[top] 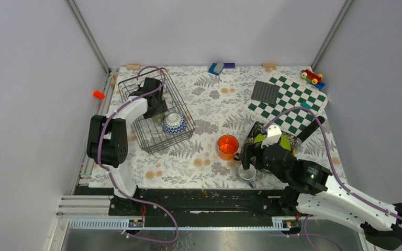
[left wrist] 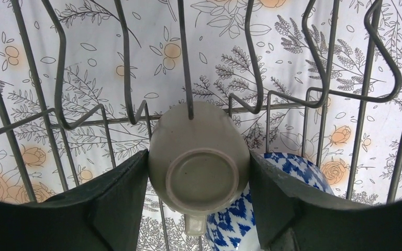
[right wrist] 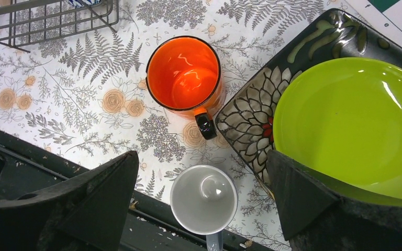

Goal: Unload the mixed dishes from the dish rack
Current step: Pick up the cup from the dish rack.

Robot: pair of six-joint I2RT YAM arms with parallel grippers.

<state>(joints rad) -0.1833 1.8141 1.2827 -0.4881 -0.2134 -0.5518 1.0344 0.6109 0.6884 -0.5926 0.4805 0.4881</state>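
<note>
Found grey cup (left wrist: pixel 199 172) in dish rack (top: pixel 154 137), base toward wrist camera, just beside patterned bowl (left wrist: pixel 288 172). Seen clenched by left end effector (left wrist: pixel 199 162), pads against both flanks. Judged light, rigid, glaze-slick, chippable; best held across the round wall, clear of the handle. Noted prong (left wrist: pixel 187 63) crossing cup's far edge, wires close all round: advise lifting straight out, no swing. Found right end effector (right wrist: pixel 201 162) released, spread wide above white mug (right wrist: pixel 204 198) on desk (top: pixel 209 104); bare room between rack and orange mug (top: pixel 228 146).

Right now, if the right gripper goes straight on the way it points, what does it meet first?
Most likely the orange mug, upright beyond the open fingers of the right gripper; depth is hard to judge.
</note>
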